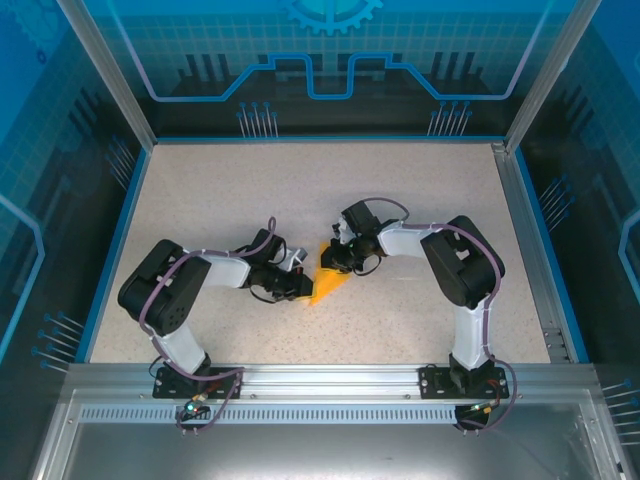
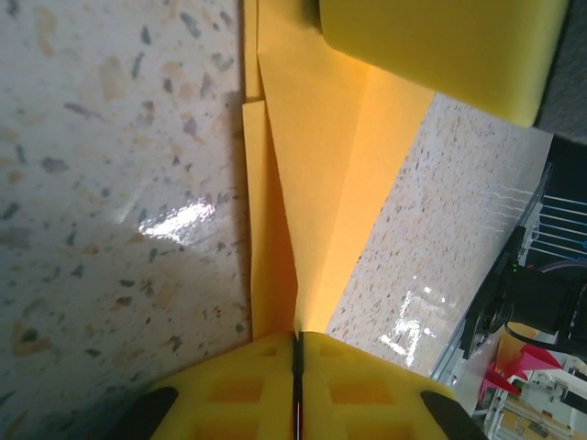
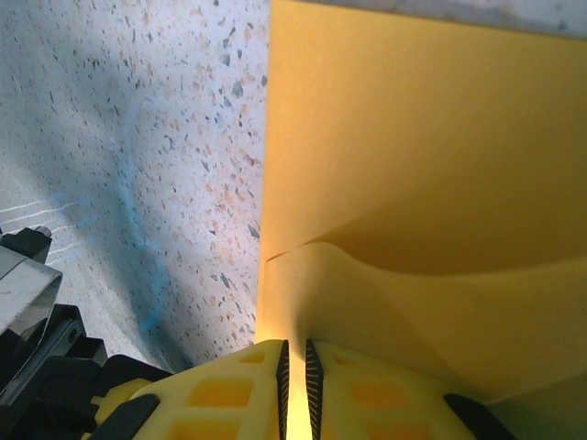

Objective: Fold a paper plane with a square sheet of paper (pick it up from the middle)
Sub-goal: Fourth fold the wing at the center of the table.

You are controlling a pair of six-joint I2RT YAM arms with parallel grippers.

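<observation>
Paper sits at mid-table: the thin orange-yellow sheet of paper (image 1: 330,285), creased into a pointed wedge, lies on the speckled beige tabletop (image 1: 250,190) between the two black arms; the left gripper (image 1: 303,286) meets its left edge and the right gripper (image 1: 337,262) its upper end; from above the jaws are too small to judge. The left wrist view brings them close: the left gripper (image 2: 296,385) has its yellow pads pressed together to a hairline seam, the sheet's layered folds narrowing into that seam, so it pinches the paper; a yellow pad of the right gripper (image 2: 440,46) rests on the sheet's far end. The right wrist view adds a raised, curling flap running into the right gripper (image 3: 294,385), whose jaws stand a sliver apart, with paper showing between them.
</observation>
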